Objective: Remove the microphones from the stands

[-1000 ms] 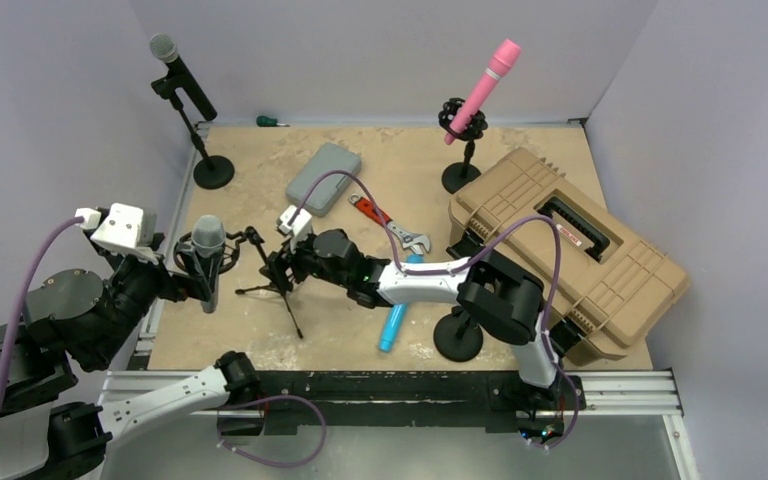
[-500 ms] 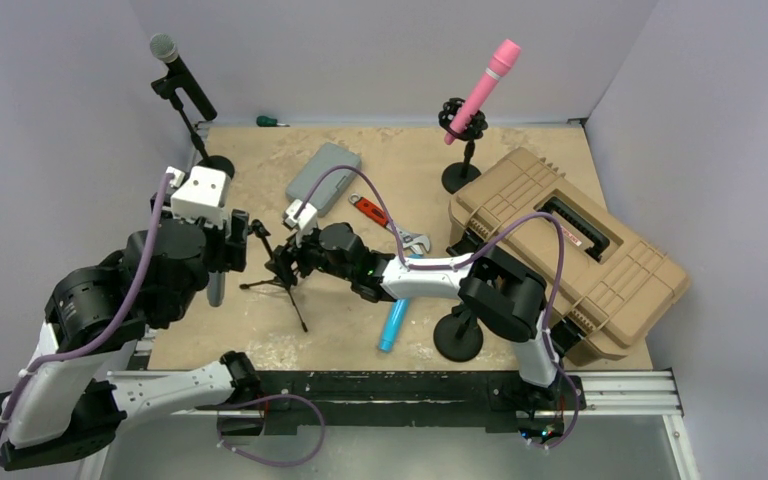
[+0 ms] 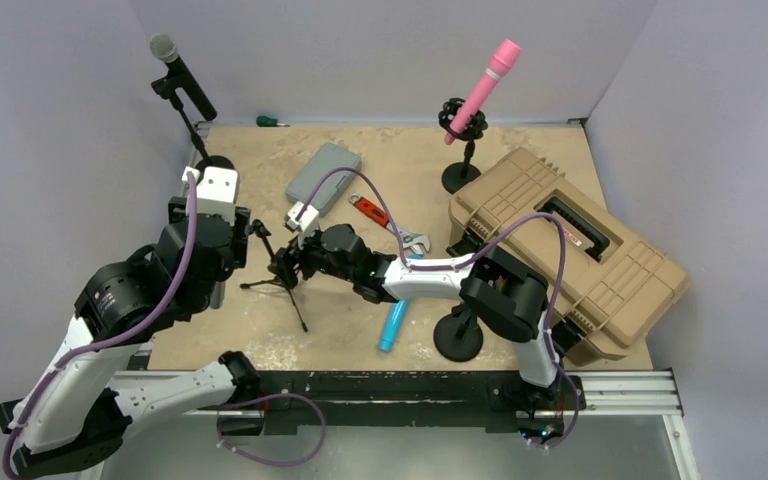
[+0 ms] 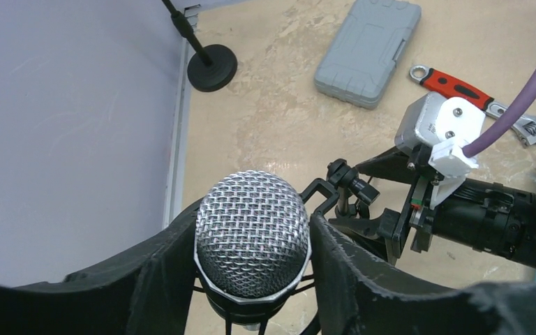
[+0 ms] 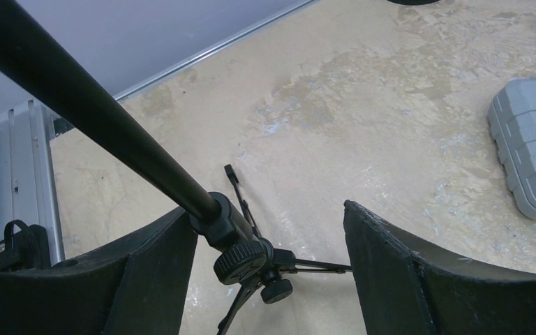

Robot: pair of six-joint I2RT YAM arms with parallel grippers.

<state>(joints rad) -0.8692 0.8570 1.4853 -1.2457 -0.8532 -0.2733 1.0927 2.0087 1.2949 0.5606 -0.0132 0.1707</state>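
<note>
The left gripper (image 4: 253,269) is clamping the microphone (image 4: 252,230); the right gripper (image 5: 265,216), jaws wide, is straddling the tripod stand (image 5: 241,259). Pinching that stand first is looking wise.

Handheld microphone (image 4: 252,234): silver mesh head, dark body, upright, head up. Just beside it, black tripod stand (image 5: 241,257), pole tilted, feet on counter (image 5: 363,105).

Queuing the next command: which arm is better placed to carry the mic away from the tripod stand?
Left. Its claw is clamped on the microphone, held beside the tripod stand. The right claw only straddles the stand's pole, jaws apart, holding no mic.
</note>
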